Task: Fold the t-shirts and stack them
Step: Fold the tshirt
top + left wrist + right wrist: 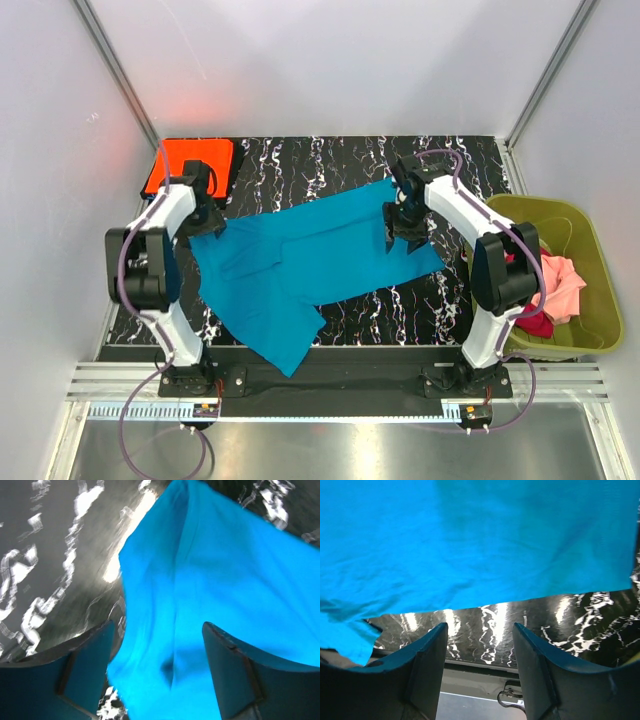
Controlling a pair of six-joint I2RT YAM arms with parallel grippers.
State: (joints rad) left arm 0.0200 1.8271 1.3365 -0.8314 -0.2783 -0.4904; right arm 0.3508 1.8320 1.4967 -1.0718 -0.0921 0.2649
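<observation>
A teal-blue t-shirt [320, 250] lies spread and rumpled across the middle of the black marbled table [300, 160]. My left gripper [212, 218] hovers at its left edge. In the left wrist view the left gripper [157, 665] stands open, with the teal cloth [210, 580] lying loose between and under the fingers. My right gripper [405, 235] is over the shirt's right end. In its wrist view the right gripper [480, 660] is open and empty, and the shirt's hem [470, 540] lies just ahead of the fingertips. An orange t-shirt [192, 163] lies folded at the back left corner.
An olive-green bin [545, 205] stands off the table's right edge, holding a pink shirt [562, 283] and a magenta-red one [535, 325]. White walls close in the back and both sides. The arm bases sit on a rail at the near edge.
</observation>
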